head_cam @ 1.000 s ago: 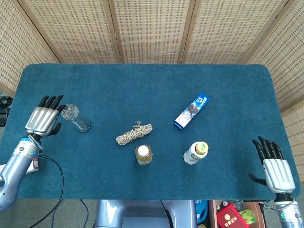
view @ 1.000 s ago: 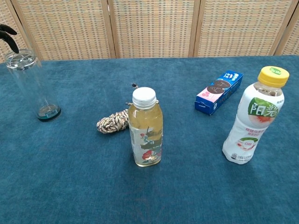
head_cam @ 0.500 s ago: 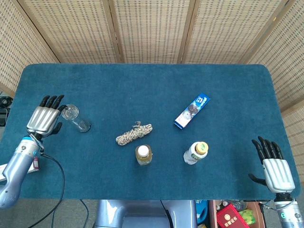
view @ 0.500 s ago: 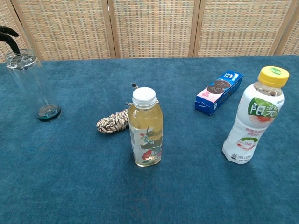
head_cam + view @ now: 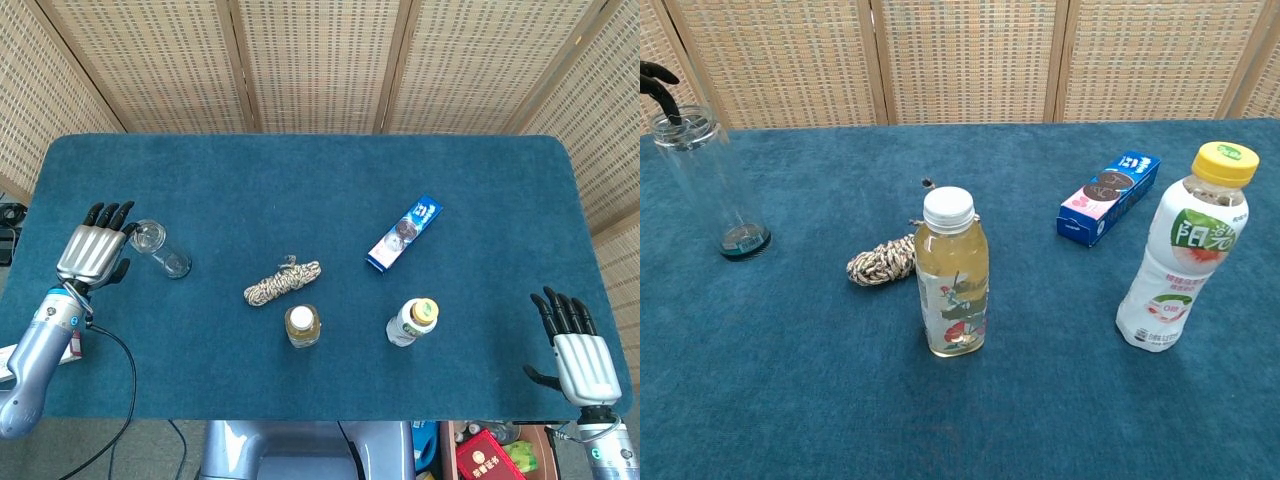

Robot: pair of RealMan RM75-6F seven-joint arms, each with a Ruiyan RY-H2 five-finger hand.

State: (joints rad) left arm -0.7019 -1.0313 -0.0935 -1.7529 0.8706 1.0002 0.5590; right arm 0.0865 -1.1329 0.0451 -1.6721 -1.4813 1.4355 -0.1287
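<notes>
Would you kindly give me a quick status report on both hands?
Left hand open beside clear glass, not gripping. Right hand open, idle near table edge. Nothing between left hand and glass.

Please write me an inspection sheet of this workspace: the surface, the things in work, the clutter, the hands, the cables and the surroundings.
Surface: blue cloth table, flat, no spill seen.
Things in work: clear glass tumbler standing upright beside the left hand's fingertips; contact cannot be told.
Clutter: coiled rope; white-capped bottle of yellow drink and yellow-capped bottle, both upright; blue biscuit box lying flat.
Hands: left hand open, fingers apart, next to the tumbler; right hand open, near the table's right front corner, holding nothing.
Cables: black cable looping below the left arm, off the table's front edge.
Surroundings: woven screen panels behind; red box on the floor in front.
</notes>
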